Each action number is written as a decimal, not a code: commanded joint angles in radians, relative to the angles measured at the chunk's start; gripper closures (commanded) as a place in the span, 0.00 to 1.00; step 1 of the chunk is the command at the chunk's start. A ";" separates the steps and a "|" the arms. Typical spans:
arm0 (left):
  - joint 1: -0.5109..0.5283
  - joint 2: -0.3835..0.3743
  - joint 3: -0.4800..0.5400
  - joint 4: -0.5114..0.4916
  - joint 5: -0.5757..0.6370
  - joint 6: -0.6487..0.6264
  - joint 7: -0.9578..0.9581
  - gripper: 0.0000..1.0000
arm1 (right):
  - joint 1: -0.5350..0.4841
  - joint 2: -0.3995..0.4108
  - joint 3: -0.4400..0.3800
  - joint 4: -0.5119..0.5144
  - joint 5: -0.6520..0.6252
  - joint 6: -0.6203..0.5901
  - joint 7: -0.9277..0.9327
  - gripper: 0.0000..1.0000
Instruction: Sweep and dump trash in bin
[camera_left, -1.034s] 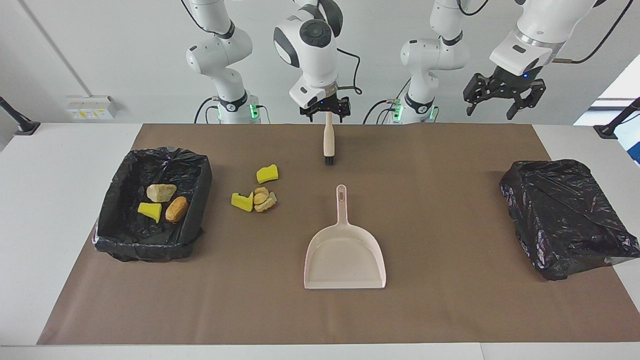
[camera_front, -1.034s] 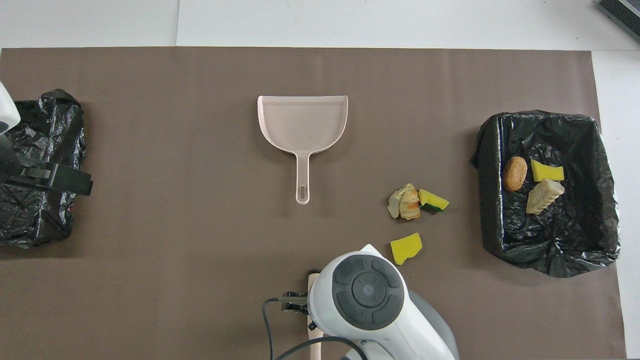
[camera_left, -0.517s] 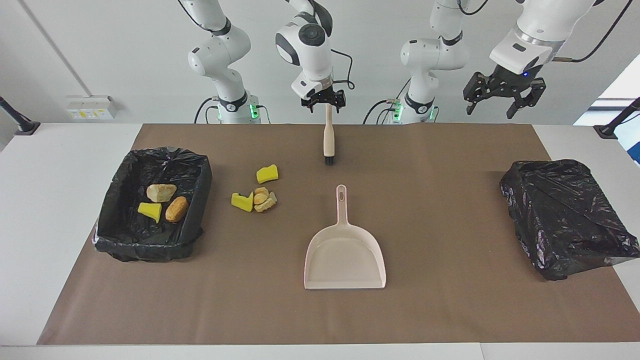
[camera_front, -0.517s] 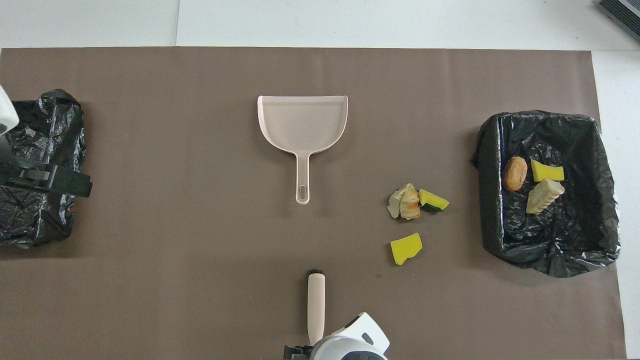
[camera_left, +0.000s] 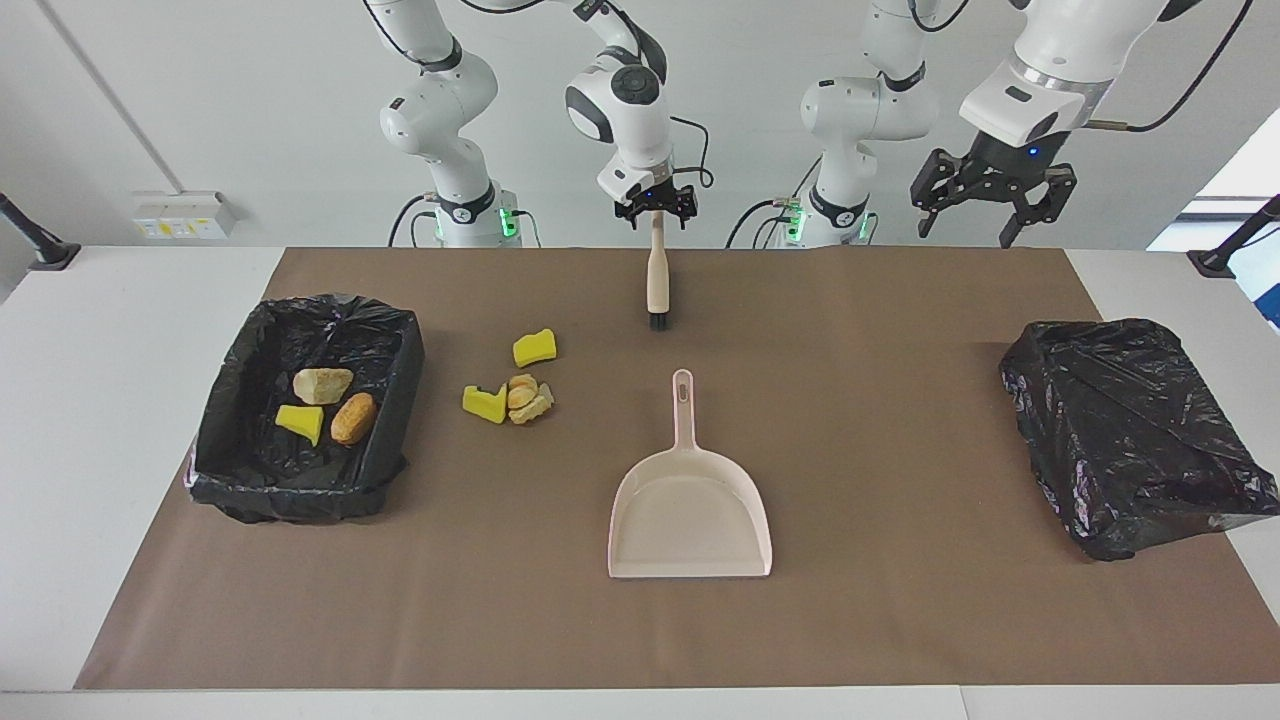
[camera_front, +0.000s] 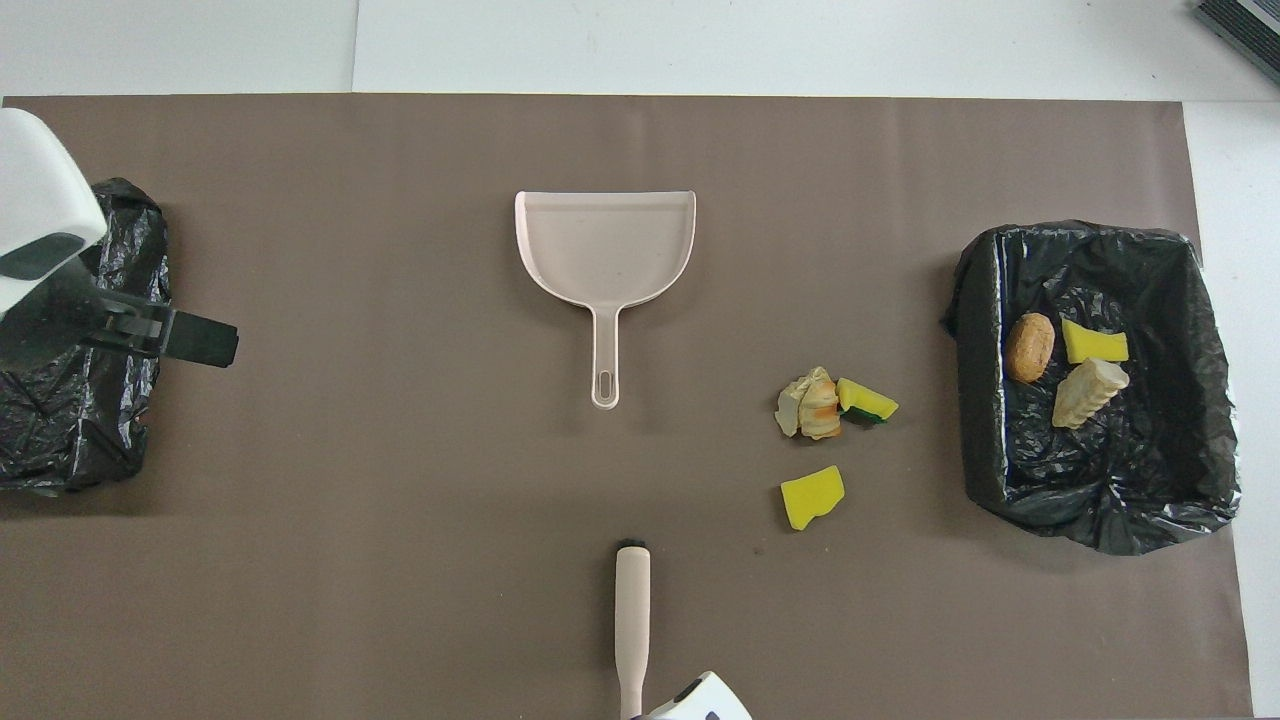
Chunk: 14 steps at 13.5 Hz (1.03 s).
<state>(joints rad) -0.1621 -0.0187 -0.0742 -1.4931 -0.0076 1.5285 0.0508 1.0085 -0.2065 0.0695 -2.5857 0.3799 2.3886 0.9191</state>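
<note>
Right gripper at the handle tip of the brush, fingers spread, grip unclear. Trash on the mat beside the brush bristles, three pieces inside the bin. Left gripper raised, spread wide, empty.

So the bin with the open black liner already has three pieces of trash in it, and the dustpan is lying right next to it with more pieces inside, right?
Not quite. The bin does hold three pieces, but the dustpan has nothing inside; it lies mid-table, apart from the bin. The other pieces lie on the brown mat between bin and dustpan. The facing view shows this.
</note>
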 joint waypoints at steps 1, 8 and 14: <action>-0.097 0.046 0.010 -0.045 -0.009 0.129 -0.031 0.00 | 0.022 -0.013 -0.004 -0.025 0.030 0.031 0.023 0.00; -0.316 0.235 0.010 -0.114 -0.008 0.444 -0.256 0.00 | 0.027 -0.005 -0.005 -0.019 0.030 0.024 0.052 1.00; -0.393 0.413 0.010 -0.113 0.000 0.679 -0.347 0.00 | -0.059 -0.086 -0.016 0.030 -0.036 -0.173 0.040 1.00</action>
<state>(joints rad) -0.5478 0.3729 -0.0802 -1.6103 -0.0101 2.1641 -0.2872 1.0015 -0.2197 0.0578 -2.5702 0.3790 2.3086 0.9555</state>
